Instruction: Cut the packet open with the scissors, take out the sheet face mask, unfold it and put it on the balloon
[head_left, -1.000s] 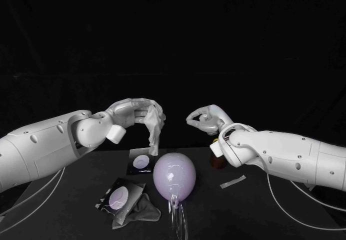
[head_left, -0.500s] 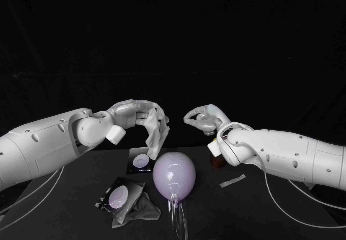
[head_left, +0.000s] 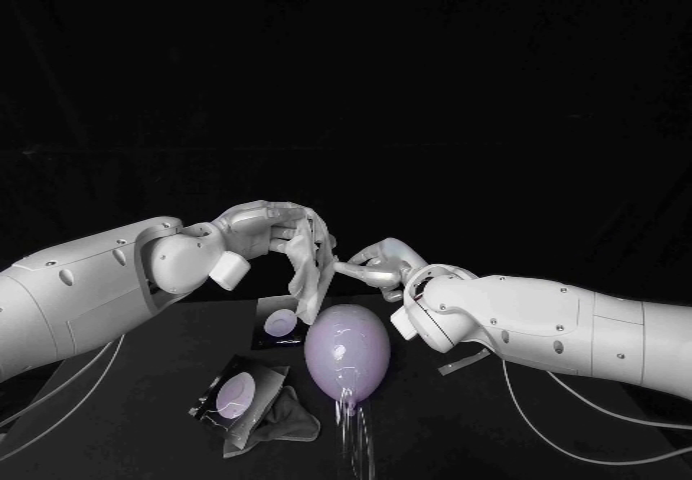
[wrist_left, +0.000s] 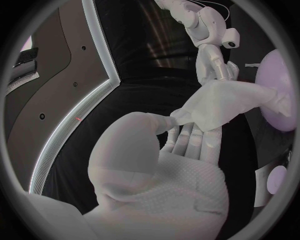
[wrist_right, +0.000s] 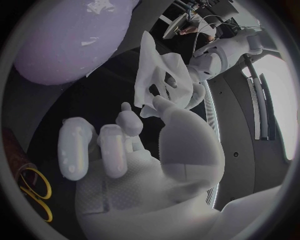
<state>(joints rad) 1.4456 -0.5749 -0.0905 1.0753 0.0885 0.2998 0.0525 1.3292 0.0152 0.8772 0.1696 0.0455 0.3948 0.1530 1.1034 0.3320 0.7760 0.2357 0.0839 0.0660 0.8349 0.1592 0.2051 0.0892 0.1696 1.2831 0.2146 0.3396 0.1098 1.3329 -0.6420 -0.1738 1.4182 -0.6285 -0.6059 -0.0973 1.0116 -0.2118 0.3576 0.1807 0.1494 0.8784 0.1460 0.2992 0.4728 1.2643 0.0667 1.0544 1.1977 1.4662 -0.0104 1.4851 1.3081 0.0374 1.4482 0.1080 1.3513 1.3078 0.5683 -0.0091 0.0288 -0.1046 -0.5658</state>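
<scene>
My left hand (head_left: 277, 238) is raised behind the balloon and pinches a folded white sheet mask (head_left: 307, 284), which hangs down from its fingers (wrist_left: 187, 142). The same mask (wrist_left: 222, 104) spreads past the fingertips in the left wrist view. My right hand (head_left: 375, 264) is right beside it, fingers apart, with its thumb (wrist_right: 164, 108) at the edge of the mask (wrist_right: 149, 70). The pale purple balloon (head_left: 348, 348) lies on the black table below both hands. The cut packet (head_left: 235, 394) lies at the front left. The yellow-handled scissors (wrist_right: 35, 192) lie behind my right hand.
A second packet (head_left: 281, 322) lies left of the balloon. A crumpled grey liner (head_left: 284, 420) lies against the cut packet. The cut-off strip (head_left: 464, 363) lies under my right forearm. Thin cables (head_left: 577, 420) trail over the table on both sides.
My right hand has moved left and slightly down, from well apart to right beside my left hand and the hanging mask. The left hand and mask have stayed almost still.
</scene>
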